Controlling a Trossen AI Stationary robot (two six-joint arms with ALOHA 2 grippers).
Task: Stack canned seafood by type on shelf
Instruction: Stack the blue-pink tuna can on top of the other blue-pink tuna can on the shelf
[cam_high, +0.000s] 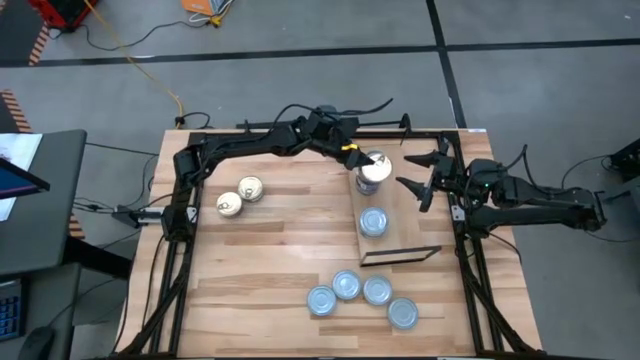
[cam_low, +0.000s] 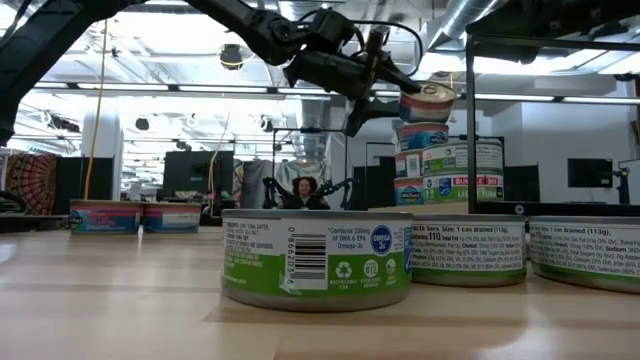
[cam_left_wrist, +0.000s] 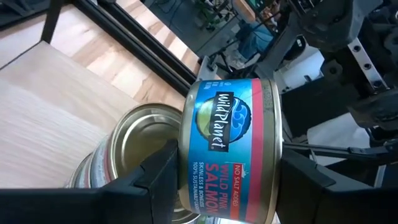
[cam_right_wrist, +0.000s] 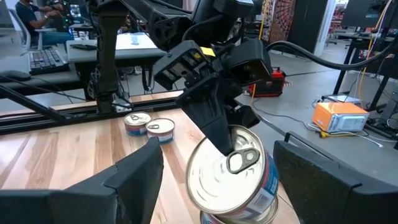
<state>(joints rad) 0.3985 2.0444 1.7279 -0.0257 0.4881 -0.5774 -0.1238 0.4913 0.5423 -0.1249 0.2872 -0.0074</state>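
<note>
On the light-wood shelf (cam_high: 402, 236) stands a stack of pale gold-topped tins (cam_low: 423, 160), with two silvery-blue tins stacked nearer on the board. My left gripper (cam_high: 366, 166) is shut on a blue-and-red salmon tin (cam_left_wrist: 230, 149), held tilted just over the stack's top (cam_left_wrist: 134, 146). Two gold tins (cam_high: 240, 196) sit on the table to the left. Several silvery-blue tins (cam_high: 360, 298) sit near the table's front. My right gripper (cam_high: 418, 180) waits open at the table's right edge. My left gripper pinches the salmon tin between its two fingers, one finger (cam_right_wrist: 214, 127) lying on the pull-tab top face (cam_right_wrist: 208, 171), the other against the bottom face. The fingers come from the table's far left, slanting slightly down. The tin is tilted above the stack; whether its lower edge touches the stack I cannot tell.
The shelf's thin dark-edged strip (cam_high: 400, 255) stands at its near end. Black frame rails (cam_high: 465, 260) run along the table's sides. Bare tabletop lies between the two gold tins and the shelf.
</note>
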